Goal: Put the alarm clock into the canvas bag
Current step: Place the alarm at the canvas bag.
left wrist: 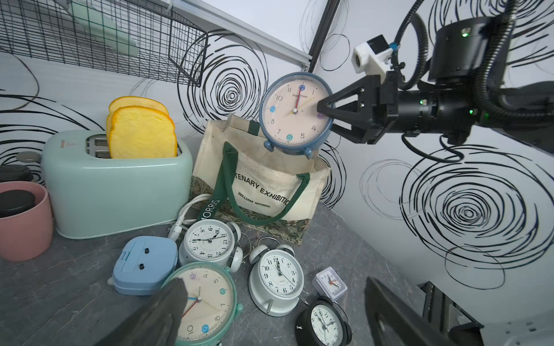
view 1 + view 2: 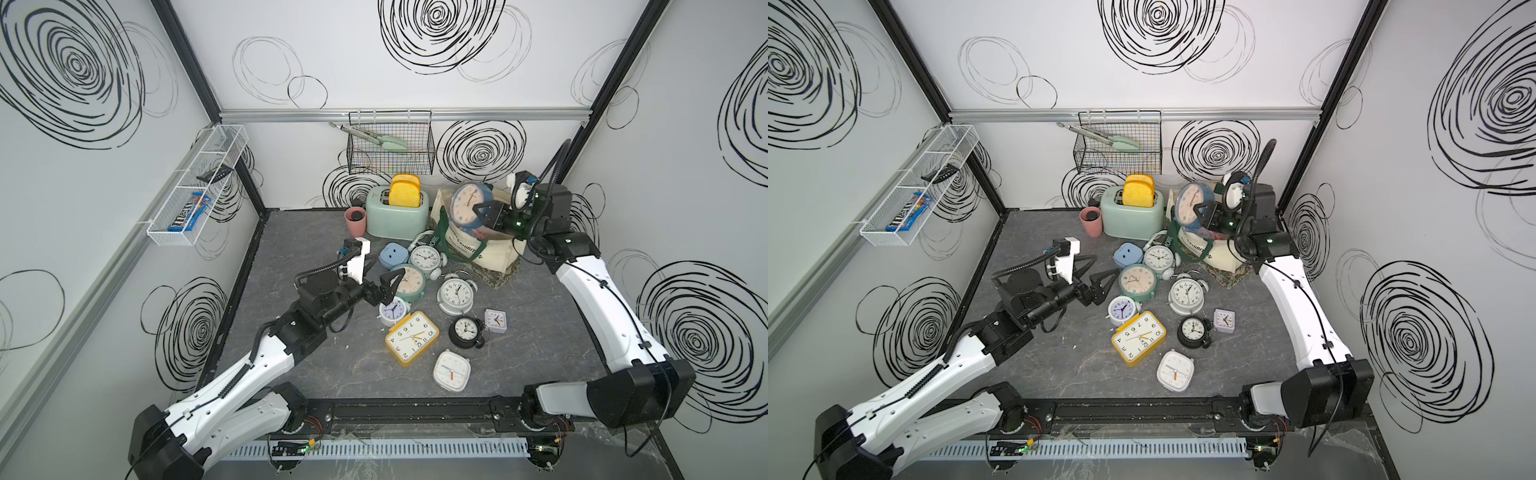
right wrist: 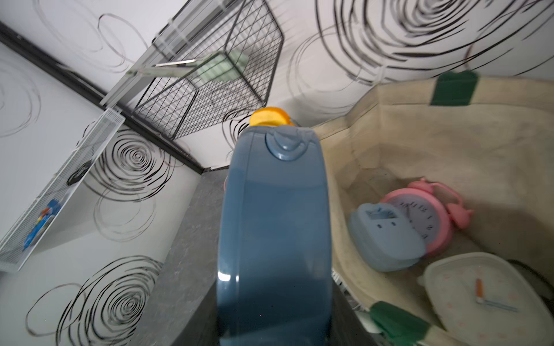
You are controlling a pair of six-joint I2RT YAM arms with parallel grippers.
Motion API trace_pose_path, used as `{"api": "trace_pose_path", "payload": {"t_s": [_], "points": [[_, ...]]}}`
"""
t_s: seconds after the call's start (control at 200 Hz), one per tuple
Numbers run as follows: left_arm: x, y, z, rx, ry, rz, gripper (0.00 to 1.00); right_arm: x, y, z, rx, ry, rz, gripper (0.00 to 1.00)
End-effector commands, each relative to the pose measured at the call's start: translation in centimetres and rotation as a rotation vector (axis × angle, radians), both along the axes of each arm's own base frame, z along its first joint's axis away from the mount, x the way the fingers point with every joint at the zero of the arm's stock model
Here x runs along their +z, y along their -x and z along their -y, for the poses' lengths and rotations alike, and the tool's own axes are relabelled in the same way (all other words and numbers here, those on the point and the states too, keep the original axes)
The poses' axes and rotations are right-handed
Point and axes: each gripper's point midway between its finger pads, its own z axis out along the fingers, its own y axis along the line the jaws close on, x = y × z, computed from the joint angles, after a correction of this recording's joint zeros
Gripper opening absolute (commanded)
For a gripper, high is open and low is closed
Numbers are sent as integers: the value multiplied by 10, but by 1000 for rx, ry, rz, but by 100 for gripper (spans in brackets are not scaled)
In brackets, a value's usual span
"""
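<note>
The grey table [image 2: 332, 374] carries the bag [image 1: 269, 179] at its far right corner, standing open beside the mint toaster [image 1: 120, 191]. The bag's cream front reads "TENARY EXHIBITIO" with "WILLIAM MORRIS" beneath. The top line is partly hidden by the green handles, and 1 handle bears "MORRIS".

The blue clock [image 1: 295, 113] hangs upright just above the bag's open mouth. Numerals ring its cream face, and the small print under the 12 is too fine to read. The right gripper [image 1: 326, 118] is clamped on the clock's edge, 1 finger across the face and 1 behind.

Inside the bag lie 3 more: a white clock [image 3: 479, 299], a pink clock [image 3: 419, 215] and a pale blue clock [image 3: 386, 236].

The left gripper [image 2: 1108, 264] hovers near the mint clock [image 2: 1137, 282] with jaws wide apart, holding nothing. In the wall shelf, a packet [image 2: 183, 220] reads "m&m's".
</note>
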Motion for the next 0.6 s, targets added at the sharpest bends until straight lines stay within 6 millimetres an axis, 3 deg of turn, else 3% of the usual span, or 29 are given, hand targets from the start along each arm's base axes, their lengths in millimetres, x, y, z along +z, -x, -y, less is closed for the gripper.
{"api": "trace_pose_path", "payload": {"t_s": [0.0, 0.105, 0.25, 0.49, 0.595], "points": [[11, 21, 15, -123, 21, 56, 96, 13, -21, 38, -107, 61, 45, 12], [13, 35, 28, -217, 32, 66, 96, 3, -44, 64, -185, 114, 18, 12], [6, 44, 42, -284, 26, 33, 96, -20, -69, 78, -207, 155, -41, 9], [8, 50, 45, -299, 35, 36, 96, -64, -94, 75, -187, 223, -151, 6], [7, 51, 46, -295, 35, 32, 96, -82, -97, 64, -161, 255, -189, 5]]}}
